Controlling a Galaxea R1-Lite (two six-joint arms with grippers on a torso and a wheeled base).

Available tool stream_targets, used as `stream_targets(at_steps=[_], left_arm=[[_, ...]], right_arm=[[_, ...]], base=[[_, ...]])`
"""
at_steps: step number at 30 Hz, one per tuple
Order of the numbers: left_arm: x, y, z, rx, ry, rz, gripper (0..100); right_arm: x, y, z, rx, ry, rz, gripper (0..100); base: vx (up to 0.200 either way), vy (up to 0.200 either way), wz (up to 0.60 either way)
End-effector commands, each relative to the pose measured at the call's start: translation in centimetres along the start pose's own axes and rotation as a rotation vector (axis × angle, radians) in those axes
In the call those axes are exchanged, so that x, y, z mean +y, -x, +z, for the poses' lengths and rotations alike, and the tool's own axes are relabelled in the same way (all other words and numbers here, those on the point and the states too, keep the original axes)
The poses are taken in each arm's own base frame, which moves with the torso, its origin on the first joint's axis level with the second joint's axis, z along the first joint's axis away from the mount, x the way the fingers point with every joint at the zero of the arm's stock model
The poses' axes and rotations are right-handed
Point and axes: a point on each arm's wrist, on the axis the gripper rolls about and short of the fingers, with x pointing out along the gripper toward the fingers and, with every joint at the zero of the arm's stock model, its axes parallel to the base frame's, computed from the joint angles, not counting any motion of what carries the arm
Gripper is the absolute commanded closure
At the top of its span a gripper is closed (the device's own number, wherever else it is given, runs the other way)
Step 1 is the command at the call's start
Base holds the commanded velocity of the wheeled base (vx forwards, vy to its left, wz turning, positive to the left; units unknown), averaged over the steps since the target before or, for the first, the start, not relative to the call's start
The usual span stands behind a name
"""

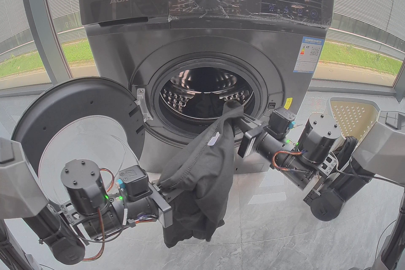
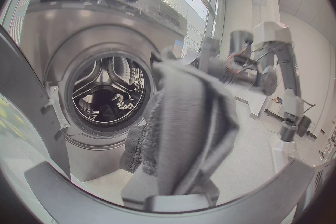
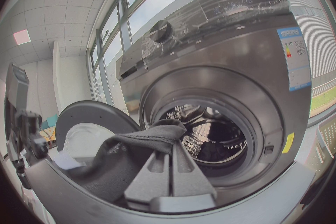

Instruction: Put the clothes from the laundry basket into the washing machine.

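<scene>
One dark garment in drum.

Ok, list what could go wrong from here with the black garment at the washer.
Most of the black fabric garment hangs below the grey washing machine's round drum opening; released now, it would likely slide to the tiled floor.
The left gripper holds it low, away from the machine, while the right gripper is at the opening's lower rim; pushing in could snag fabric on the rim.

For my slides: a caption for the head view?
Left gripper and right gripper hold a dark garment before the open washing machine, one end at the drum.
</scene>
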Motion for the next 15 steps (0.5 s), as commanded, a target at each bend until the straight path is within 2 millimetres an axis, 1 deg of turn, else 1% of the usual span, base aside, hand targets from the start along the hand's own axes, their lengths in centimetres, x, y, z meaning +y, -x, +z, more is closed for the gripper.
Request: stream_targets(at_steps=[1, 4, 8, 9, 12, 13, 14, 15], left_arm=[[-0.4, 2.3, 2.2, -0.085, -0.011, -0.002, 100], [-0.1, 2.3, 2.3, -0.087, -0.009, 0.012, 100], [0.3, 2.2, 2.9, -0.116, -0.012, 0.027, 100], [0.4, 2.2, 2.9, -0.116, -0.012, 0.032, 100], [0.7, 2.3, 2.9, -0.117, -0.012, 0.045, 100], [1.0, 2.3, 2.9, -0.115, -0.01, 0.058, 100], [1.2, 2.4, 2.9, -0.115, -0.009, 0.064, 100], [1.4, 2.4, 2.8, -0.113, -0.009, 0.071, 100]], right_arm=[[0.3, 2.4, -2.9, 0.149, 0.003, 0.029, 100], [0.9, 3.3, -3.5, 0.186, 0.002, 0.054, 100], [1.1, 3.4, -3.5, 0.176, 0.003, 0.062, 100], [1.0, 3.5, -3.5, 0.177, 0.003, 0.062, 0], [1.0, 3.9, -3.6, 0.19, 0.002, 0.063, 0], [1.0, 4.8, -4.0, 0.228, 0.003, 0.063, 0], [0.9, 5.3, -4.2, 0.247, 0.003, 0.064, 0], [0.9, 6.3, -4.3, 0.276, 0.004, 0.07, 0]], base=[[0.0, 0.0, 0.0], [0.0, 0.0, 0.0], [0.0, 0.0, 0.0], [0.0, 0.0, 0.0], [0.0, 0.0, 0.0], [0.0, 0.0, 0.0], [0.0, 0.0, 0.0], [0.0, 0.0, 0.0]])
